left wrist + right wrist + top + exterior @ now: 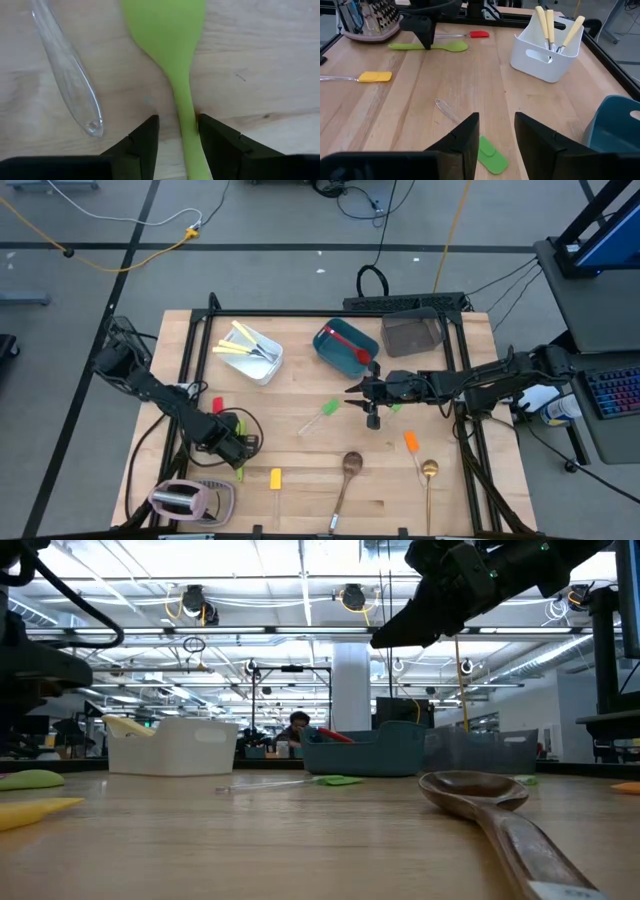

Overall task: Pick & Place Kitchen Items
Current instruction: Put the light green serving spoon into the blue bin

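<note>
The green spoon (172, 30) is a smooth lime-green utensil with an oval bowl narrowing to a slim handle. It lies flat on the table at the near left, just beyond the toaster (180, 500). The left gripper (177, 132) is down over its handle, a dark finger on either side, the jaws partly apart and bracketing the handle; I cannot tell whether they press on it. A clear handle (67, 75) lies just beside the spoon, belonging to the red spatula (479, 34).

The right gripper (496, 131) hangs above mid-table with its jaws partly open and nothing between them, over a green spatula (490, 156) with a clear handle. Nearer the front edge lie a yellow spatula (276, 478), a wooden spoon (350, 465), an orange spatula (410, 441) and a gold spoon (429, 471).

Three tubs stand along the far side. The white tub (262, 360), on the left, holds cream-handled knives (547, 22) standing tilted. The teal tub (335, 352), in the middle, holds a red spoon (350, 345). What the smoky-grey tub (412, 335) on the right holds I cannot tell.

The table (300, 395) is pale wooden butcher block with a black frame. Beyond it the low view shows a large hall with ceiling lights, a white column and a person seated far off.
</note>
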Robot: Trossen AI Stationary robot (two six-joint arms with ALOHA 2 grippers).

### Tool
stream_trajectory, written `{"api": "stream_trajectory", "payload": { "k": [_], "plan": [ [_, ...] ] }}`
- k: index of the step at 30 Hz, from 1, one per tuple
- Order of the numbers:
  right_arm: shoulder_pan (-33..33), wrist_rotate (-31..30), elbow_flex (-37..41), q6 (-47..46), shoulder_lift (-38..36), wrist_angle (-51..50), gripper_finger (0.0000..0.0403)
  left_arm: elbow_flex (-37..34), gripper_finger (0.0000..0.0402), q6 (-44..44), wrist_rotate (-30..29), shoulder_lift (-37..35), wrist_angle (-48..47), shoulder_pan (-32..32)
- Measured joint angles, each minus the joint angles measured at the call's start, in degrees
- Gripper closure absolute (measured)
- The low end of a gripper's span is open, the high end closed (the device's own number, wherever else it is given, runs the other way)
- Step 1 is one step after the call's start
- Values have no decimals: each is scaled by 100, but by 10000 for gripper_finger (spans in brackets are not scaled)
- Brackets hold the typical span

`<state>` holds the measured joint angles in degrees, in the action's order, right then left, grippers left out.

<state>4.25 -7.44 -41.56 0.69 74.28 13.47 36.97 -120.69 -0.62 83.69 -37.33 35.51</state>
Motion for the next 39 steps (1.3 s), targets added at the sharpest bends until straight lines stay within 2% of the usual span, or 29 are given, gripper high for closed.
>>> {"api": "stream_trajectory", "payload": {
  "k": [3,5,12,15,18,21,24,28,33,39],
  "plan": [
    [-1,1,0,2,0,6,287,-3,261,158,11,5,5,-3],
    [-1,2,0,1,0,8,287,-4,279,173,17,7,-19,-20],
    [-2,1,0,0,0,52,287,19,385,58,-162,7,-81,-114],
    [0,1,0,0,0,68,287,101,382,320,-258,24,-71,-233],
    [0,0,0,0,0,142,287,266,376,772,-664,56,0,-352],
    [0,1,0,0,0,223,287,479,388,1370,-1408,48,197,-509],
    [0,2,0,0,2,243,287,673,394,2164,-1714,51,407,-709],
    [0,2,0,0,2,260,287,945,384,3289,-1768,46,545,-1119],
    [-1,1,0,-1,2,258,287,1227,394,4690,-1865,44,554,-1624],
    [0,1,0,0,2,258,287,1451,383,6524,-1927,37,1399,-2268]
  ]
}}
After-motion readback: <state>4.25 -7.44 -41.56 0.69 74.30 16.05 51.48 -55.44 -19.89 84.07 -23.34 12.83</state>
